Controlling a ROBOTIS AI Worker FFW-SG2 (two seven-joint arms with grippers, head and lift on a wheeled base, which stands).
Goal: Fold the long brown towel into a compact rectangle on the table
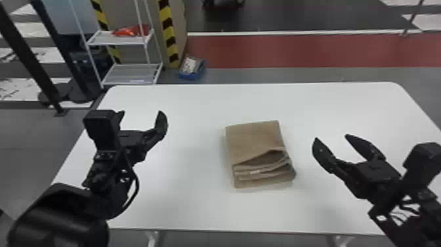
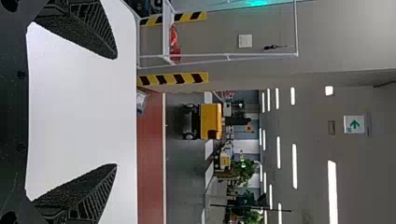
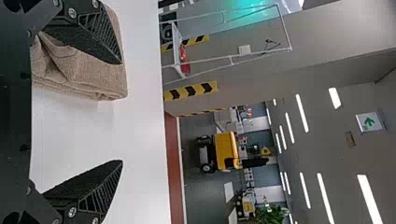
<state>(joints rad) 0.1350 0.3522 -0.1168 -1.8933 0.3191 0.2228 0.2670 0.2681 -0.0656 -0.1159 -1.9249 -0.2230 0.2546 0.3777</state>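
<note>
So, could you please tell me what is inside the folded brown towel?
The towel shows layers of its own cloth at the near end; deeper inside is covered from view.

The towel (image 1: 254,141) is lying near the middle of the desk (image 1: 183,203), with the left pincer (image 1: 141,113) hovering to its left and the right pincer (image 1: 331,138) hovering to its right. Behind the desk, a rack (image 1: 131,75) is standing toward the left, and a box (image 1: 193,75) is resting on the floor (image 1: 262,75) just beside it, to the right.
</note>
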